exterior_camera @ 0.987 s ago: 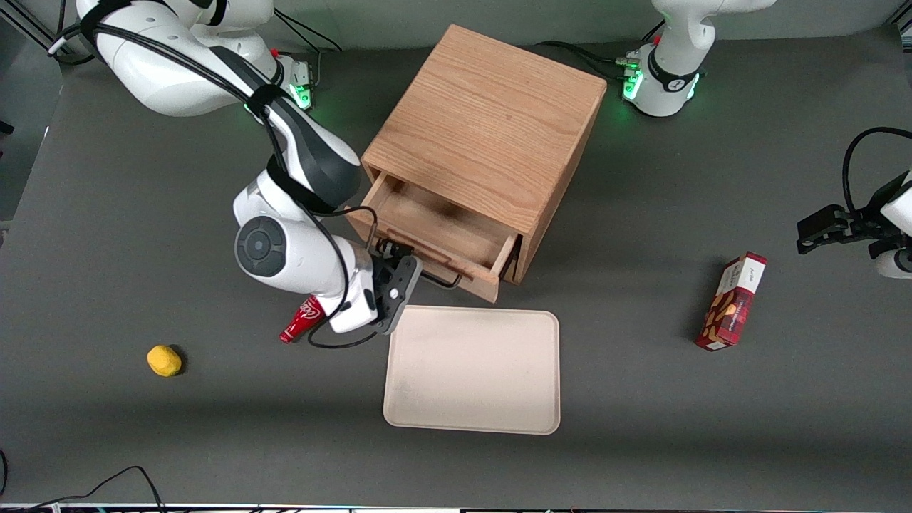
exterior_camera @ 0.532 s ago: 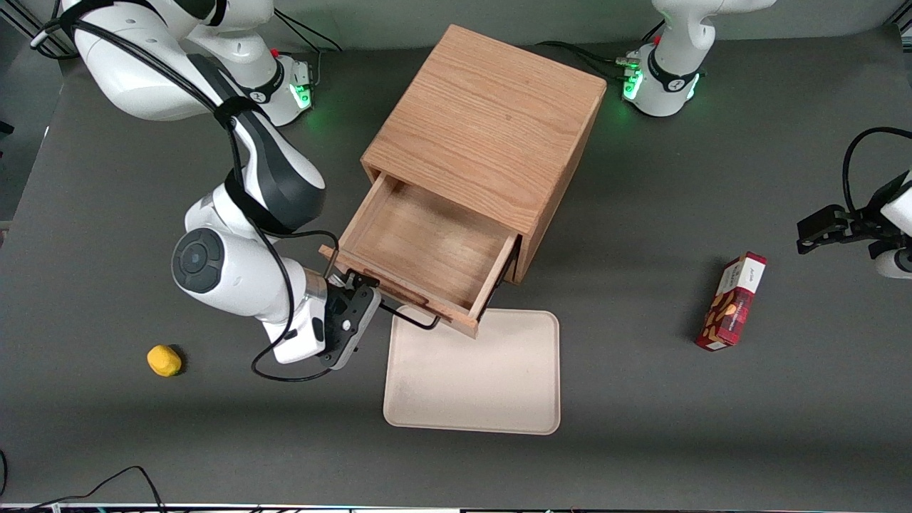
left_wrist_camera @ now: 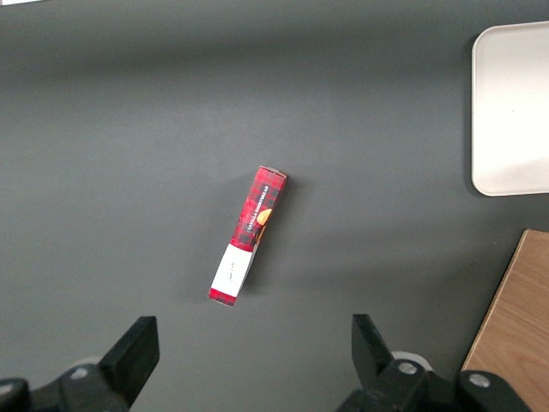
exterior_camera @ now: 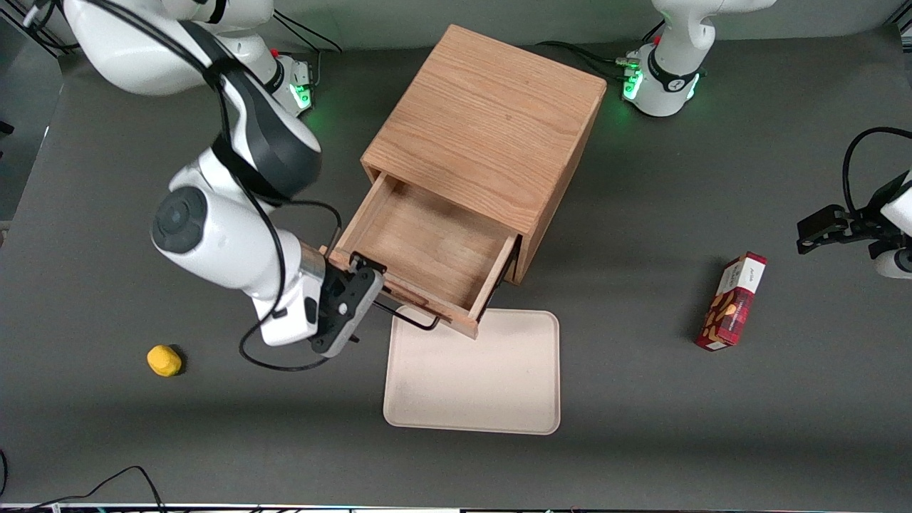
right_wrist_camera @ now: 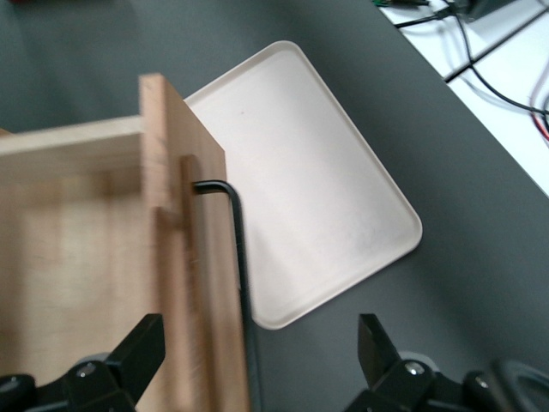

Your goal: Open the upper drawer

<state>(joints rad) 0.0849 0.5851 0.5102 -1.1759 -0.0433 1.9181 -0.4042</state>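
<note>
The wooden cabinet (exterior_camera: 491, 135) stood mid-table, a rigid oak cube that looked heavy enough to stay put against a light pull. Its upper drawer (exterior_camera: 424, 246) stuck well out of the cabinet's front, pointing toward seven o'clock in the front view, its bare floor open to view and its front panel overhanging one corner of the cream tray (exterior_camera: 474, 377). I judged the task nearly or fully done. The drawer seemed light, shallow and stiff, likely to slide on its runners with little effort but apt to bind if dragged off-axis.

The place to take hold was the thin black wire handle (right_wrist_camera: 239, 257), a hard, smooth and narrow rod running along the front panel; I reckoned a grip near its middle would pull straightest, since an end grip could twist the drawer.

My gripper (right_wrist_camera: 262, 352) sat at the handle's end nearer my own side of the table, jaws spread wide raised above the rod and clear of it, so I held nothing.

Smaller things lay apart: a red snack box (exterior_camera: 732, 301) toward the parked arm's end, and a small yellow object (exterior_camera: 164, 360) at nine o'clock from the tray.
</note>
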